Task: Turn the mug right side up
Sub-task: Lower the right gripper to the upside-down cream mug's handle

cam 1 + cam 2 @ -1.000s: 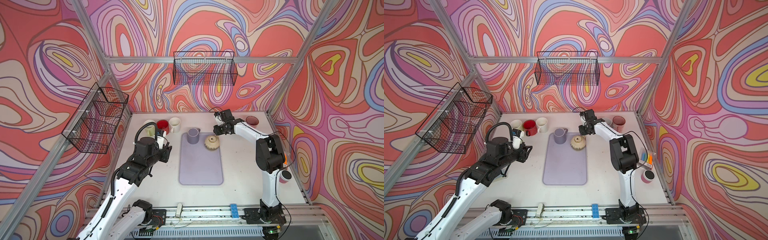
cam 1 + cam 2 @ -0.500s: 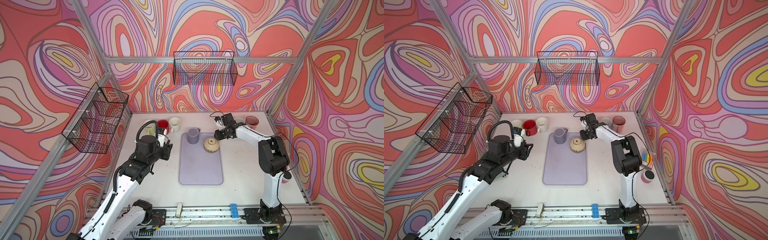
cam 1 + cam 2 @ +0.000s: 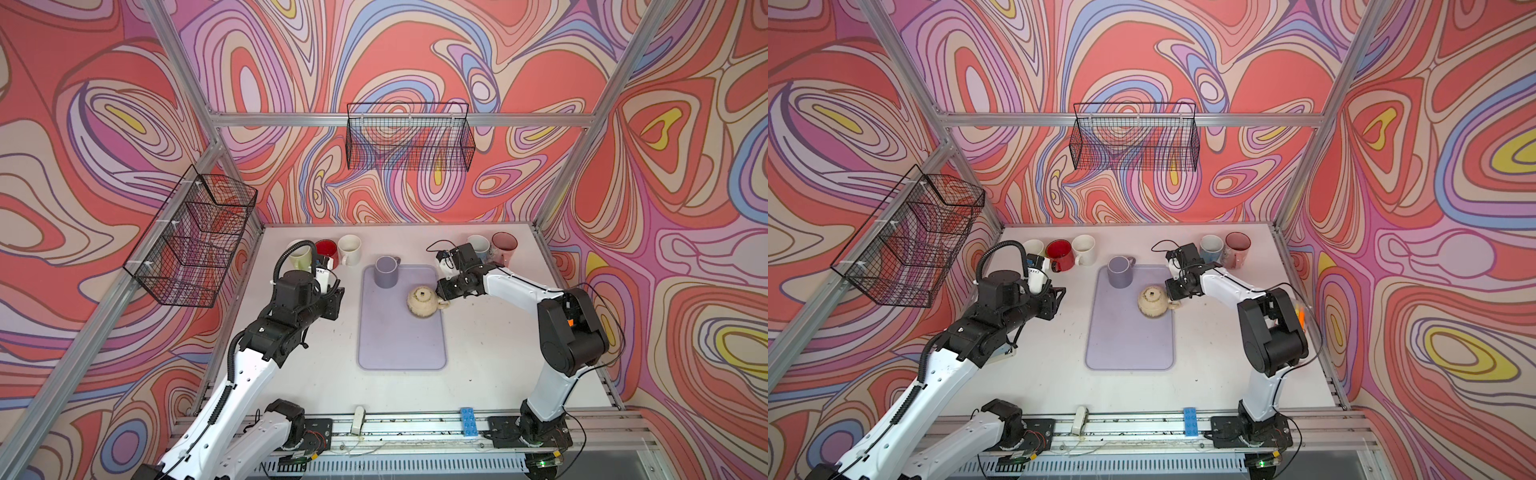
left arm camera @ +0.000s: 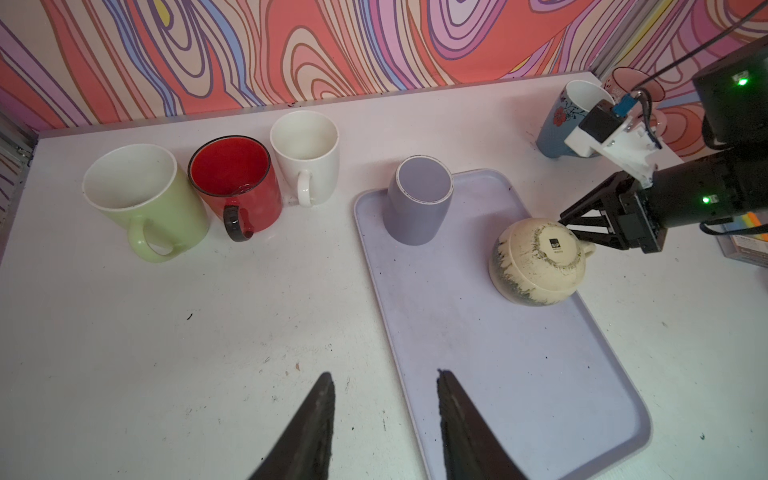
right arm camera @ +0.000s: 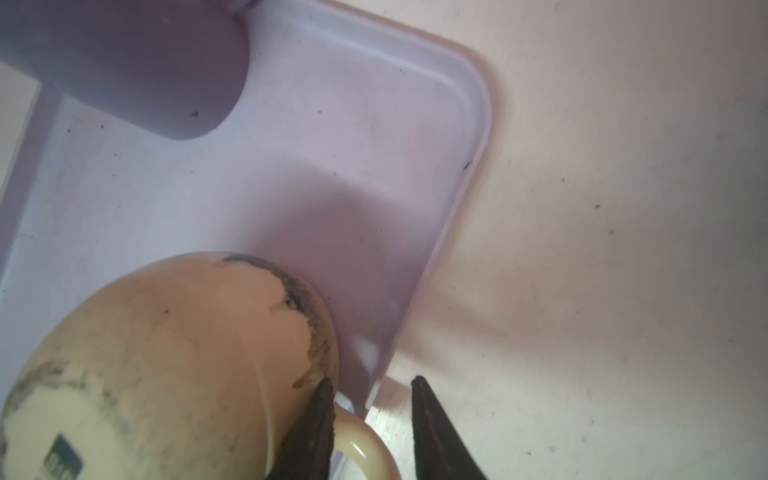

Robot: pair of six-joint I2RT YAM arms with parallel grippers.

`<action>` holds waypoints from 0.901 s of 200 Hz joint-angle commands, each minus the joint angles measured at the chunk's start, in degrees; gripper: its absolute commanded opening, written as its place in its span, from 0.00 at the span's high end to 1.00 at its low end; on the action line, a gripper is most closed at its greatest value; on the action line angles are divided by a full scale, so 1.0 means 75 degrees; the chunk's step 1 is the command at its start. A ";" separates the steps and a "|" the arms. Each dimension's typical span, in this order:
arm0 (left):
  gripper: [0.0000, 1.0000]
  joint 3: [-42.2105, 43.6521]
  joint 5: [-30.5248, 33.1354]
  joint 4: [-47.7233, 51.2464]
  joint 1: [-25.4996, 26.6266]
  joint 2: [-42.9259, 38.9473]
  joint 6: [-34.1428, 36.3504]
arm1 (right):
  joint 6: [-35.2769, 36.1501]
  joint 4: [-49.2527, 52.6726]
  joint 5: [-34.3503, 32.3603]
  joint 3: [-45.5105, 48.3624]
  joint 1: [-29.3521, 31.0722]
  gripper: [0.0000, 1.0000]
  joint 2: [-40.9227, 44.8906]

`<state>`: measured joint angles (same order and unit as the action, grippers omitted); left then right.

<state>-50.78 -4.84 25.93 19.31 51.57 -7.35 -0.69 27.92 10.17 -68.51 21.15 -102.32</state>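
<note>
We're at the grasp stage. The cream mug (image 3: pixel 422 302) is sitting upside down, base up, on the right side of the lavender tray (image 3: pixel 399 349), just near-right of the upright purple mug (image 3: pixel 386 272). Our right gripper (image 5: pixel 372 379) is straddling its handle (image 5: pixel 361 449) with jaws apart and one finger against the body. We're judging nothing pinched yet. Next we're needing a firm close on that loop, a lift clear of the tray, then a half roll. The mug is looking squat and rounded, cream-glazed with dark drips. Our left gripper (image 4: pixel 384 372) is hanging spread and empty.
</note>
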 commanded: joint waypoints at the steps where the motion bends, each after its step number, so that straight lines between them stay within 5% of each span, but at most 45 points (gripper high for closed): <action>1: 0.57 -0.0147 0.0051 0.0011 0.0006 0.0032 -0.0062 | -0.0362 0.0160 0.0107 0.0340 0.0217 0.68 0.0549; 69: 0.57 -0.0166 -0.0022 0.0058 0.0007 0.0073 -0.0086 | -0.0818 0.0415 0.0329 0.0742 0.0988 0.68 0.1125; 130: 0.57 -0.0172 -0.0080 0.0067 0.0009 0.0154 -0.0108 | 0.0358 0.1822 -0.0192 0.0283 0.0986 0.64 0.1622; 157: 0.57 -0.0172 -0.0088 0.0064 0.0014 0.0170 -0.0098 | 0.0786 0.1896 0.0851 0.0342 0.1049 0.57 0.1951; 180: 0.57 -0.0155 -0.0152 0.0023 0.0005 0.0212 -0.0098 | 0.1048 0.2059 0.0593 0.0248 0.1266 0.54 0.1723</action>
<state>-50.81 -5.06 25.93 19.31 52.66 -7.75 3.18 40.71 13.47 -65.06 29.10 -88.99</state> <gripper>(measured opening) 0.429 0.446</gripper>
